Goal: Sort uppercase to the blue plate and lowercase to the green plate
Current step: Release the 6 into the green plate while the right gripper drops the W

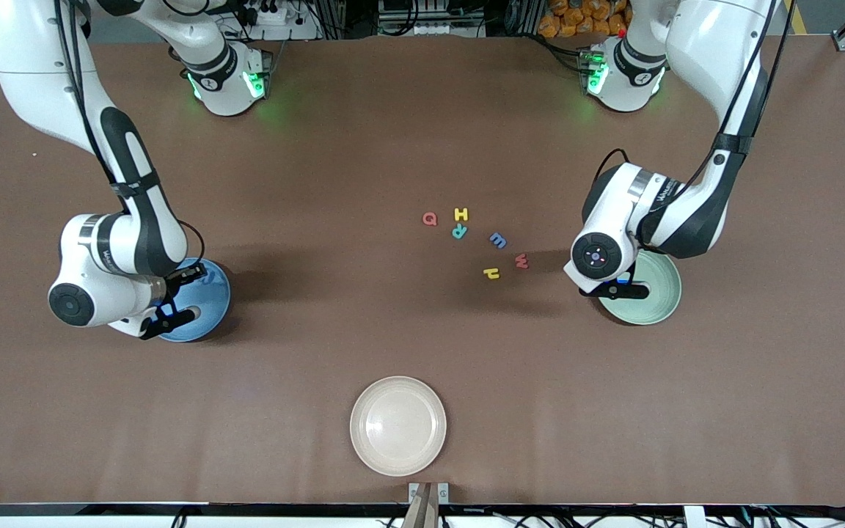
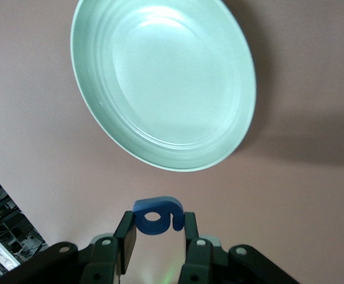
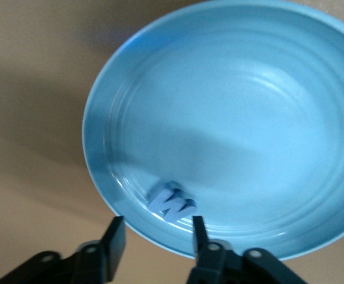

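The right gripper (image 3: pixel 154 248) hangs over the blue plate (image 3: pixel 231 77) at the right arm's end of the worktop (image 1: pixel 422 345), its fingers apart and empty. The blue M (image 3: pixel 171 204) lies in that plate, tilted against the inner wall near the rim, just past the fingertips and touching neither.

The left gripper (image 2: pixel 157 236) is over the worktop just beside the green plate (image 2: pixel 160 83), clamped on the blue g (image 2: pixel 158 216).

Near the worktop's middle lie the red Q (image 1: pixel 430 218), yellow H (image 1: pixel 461 214), teal R (image 1: pixel 459 232), blue m (image 1: pixel 497 240), red w (image 1: pixel 521 260) and yellow h (image 1: pixel 491 273). A cream plate (image 1: pixel 397 425) sits nearest the front camera.
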`<state>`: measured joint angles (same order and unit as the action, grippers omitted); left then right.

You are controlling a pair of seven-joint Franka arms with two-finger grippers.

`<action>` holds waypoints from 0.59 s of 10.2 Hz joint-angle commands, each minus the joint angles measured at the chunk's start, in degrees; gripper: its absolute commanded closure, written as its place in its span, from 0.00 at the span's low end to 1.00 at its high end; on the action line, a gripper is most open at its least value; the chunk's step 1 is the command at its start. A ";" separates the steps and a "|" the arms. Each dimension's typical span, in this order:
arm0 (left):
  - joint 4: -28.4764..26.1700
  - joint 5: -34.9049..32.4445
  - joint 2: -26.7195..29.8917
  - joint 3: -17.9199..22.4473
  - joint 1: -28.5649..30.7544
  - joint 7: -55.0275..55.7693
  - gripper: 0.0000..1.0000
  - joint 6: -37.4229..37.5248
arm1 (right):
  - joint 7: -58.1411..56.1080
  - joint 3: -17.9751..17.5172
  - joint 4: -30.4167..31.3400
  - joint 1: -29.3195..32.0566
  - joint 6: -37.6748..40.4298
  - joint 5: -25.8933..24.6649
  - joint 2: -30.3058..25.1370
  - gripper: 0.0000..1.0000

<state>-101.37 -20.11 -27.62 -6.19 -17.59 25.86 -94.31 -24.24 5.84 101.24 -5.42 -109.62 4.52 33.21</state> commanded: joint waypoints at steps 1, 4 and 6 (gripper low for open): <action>0.03 -3.69 0.20 0.48 0.10 -1.08 1.00 0.88 | 0.06 -0.91 -2.00 -0.11 1.07 -0.48 -0.68 0.24; -0.23 -4.93 0.28 0.83 0.01 -0.99 1.00 1.76 | 7.23 -1.09 -5.26 -6.32 5.73 2.24 -0.86 0.27; -0.49 -5.20 0.11 0.83 -0.08 -1.25 0.01 3.69 | 17.16 -1.09 -6.67 -13.00 5.64 3.12 -0.95 0.27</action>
<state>-101.48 -23.56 -27.66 -5.42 -17.52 25.83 -92.03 -13.24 4.52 95.33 -14.15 -104.89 6.69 32.92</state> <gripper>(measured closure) 0.621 0.269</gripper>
